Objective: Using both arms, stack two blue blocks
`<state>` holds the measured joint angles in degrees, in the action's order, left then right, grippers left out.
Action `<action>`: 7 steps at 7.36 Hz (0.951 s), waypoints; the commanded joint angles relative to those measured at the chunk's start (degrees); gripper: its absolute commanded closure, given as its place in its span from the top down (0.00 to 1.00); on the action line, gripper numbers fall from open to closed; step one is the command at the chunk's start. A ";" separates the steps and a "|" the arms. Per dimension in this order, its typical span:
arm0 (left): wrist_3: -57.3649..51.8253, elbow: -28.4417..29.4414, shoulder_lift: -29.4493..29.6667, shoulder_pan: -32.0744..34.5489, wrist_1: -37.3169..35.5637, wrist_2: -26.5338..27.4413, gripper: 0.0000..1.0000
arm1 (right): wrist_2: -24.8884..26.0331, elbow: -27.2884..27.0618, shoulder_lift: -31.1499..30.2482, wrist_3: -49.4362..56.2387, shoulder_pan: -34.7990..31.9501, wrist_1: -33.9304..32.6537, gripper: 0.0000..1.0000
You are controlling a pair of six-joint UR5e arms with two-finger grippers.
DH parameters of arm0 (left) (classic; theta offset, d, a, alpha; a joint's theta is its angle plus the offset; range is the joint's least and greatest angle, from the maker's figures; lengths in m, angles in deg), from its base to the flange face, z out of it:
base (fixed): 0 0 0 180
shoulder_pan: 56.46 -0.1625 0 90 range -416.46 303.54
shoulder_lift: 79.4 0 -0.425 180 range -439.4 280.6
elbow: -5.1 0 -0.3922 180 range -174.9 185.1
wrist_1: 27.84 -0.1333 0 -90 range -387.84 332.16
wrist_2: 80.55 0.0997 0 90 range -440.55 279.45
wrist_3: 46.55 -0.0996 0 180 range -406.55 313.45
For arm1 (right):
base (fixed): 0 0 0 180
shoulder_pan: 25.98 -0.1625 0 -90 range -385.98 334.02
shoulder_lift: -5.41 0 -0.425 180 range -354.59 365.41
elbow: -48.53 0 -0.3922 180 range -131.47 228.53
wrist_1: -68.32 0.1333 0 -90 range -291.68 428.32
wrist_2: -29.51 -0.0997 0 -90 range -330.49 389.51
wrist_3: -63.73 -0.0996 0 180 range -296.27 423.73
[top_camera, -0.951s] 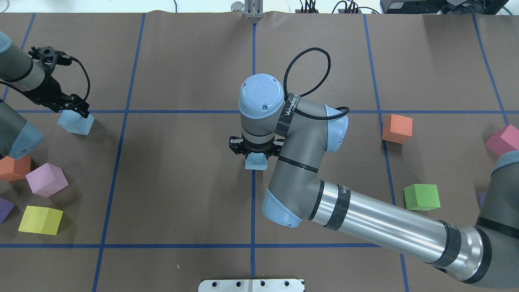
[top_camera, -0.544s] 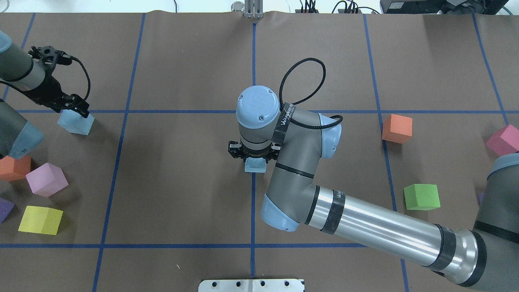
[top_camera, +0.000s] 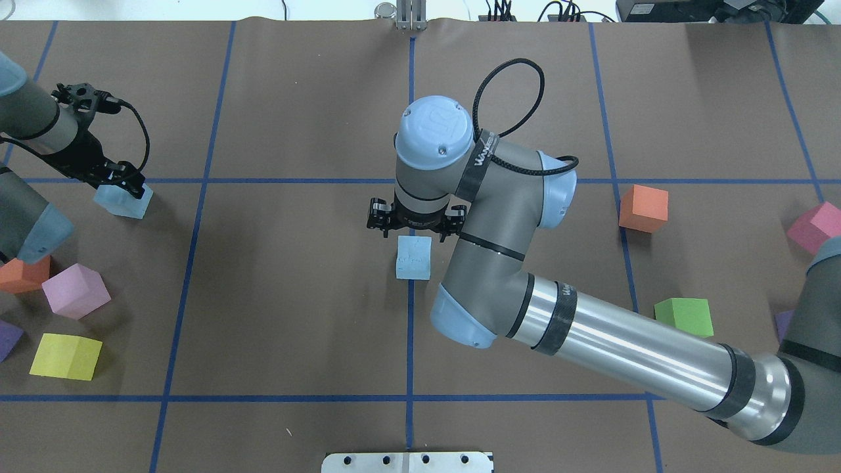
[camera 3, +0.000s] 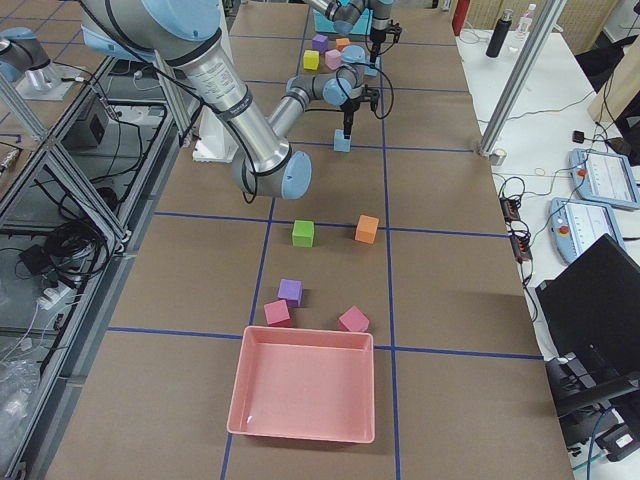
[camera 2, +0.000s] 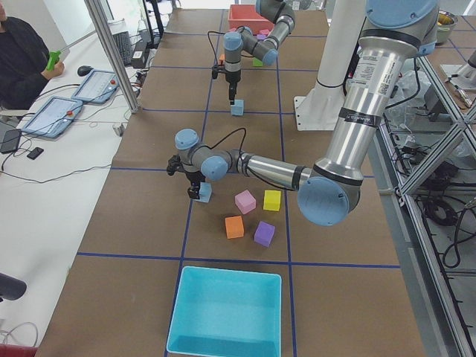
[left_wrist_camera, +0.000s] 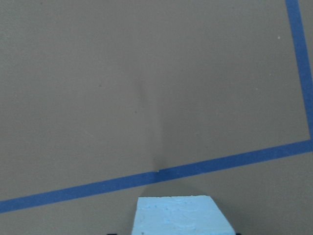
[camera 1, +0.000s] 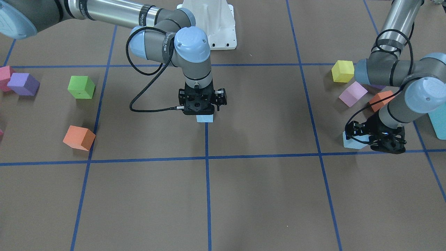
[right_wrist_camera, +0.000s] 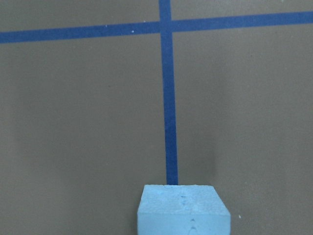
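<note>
One pale blue block (top_camera: 414, 257) sits on the table on the centre blue line; it also shows in the front view (camera 1: 205, 119) and at the bottom of the right wrist view (right_wrist_camera: 183, 213). My right gripper (top_camera: 416, 231) hangs just above and behind it, open and empty. The second blue block (top_camera: 125, 203) sits at the far left by a tape line (camera 1: 350, 143). My left gripper (top_camera: 125, 186) is low over it and open, its fingers on either side. The block fills the bottom of the left wrist view (left_wrist_camera: 181, 215).
An orange cube (top_camera: 644, 208), a green cube (top_camera: 683, 318) and a pink cube (top_camera: 815, 226) lie on the right. Orange (top_camera: 23, 272), lilac (top_camera: 75, 290) and yellow (top_camera: 66, 356) cubes lie near the left arm. A turquoise box (camera 2: 227, 312) and a pink tray (camera 3: 305, 390) stand at the table's ends.
My right gripper let go of the centre block and rose away toward the far side, so the block now shows whole on the table. My left gripper moved slightly closer onto its block.
</note>
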<state>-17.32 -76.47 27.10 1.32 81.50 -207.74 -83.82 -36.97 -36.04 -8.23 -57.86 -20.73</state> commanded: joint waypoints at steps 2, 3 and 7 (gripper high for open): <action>0.39 0.72 0.11 -0.82 0.09 0.01 0.55 | -5.04 -4.32 -1.61 4.01 -5.45 -4.37 1.00; 0.82 -0.85 0.46 -0.82 -0.44 -1.47 0.53 | -5.58 -6.76 -5.10 7.41 -6.95 -4.38 1.00; 22.48 -7.69 13.16 -1.69 -11.54 -5.35 0.52 | -13.31 -11.18 -18.03 28.04 -20.64 -4.28 1.00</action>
<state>-2.48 -81.01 34.92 0.27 76.16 -212.87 -94.67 -48.03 -51.01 12.56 -73.48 -24.88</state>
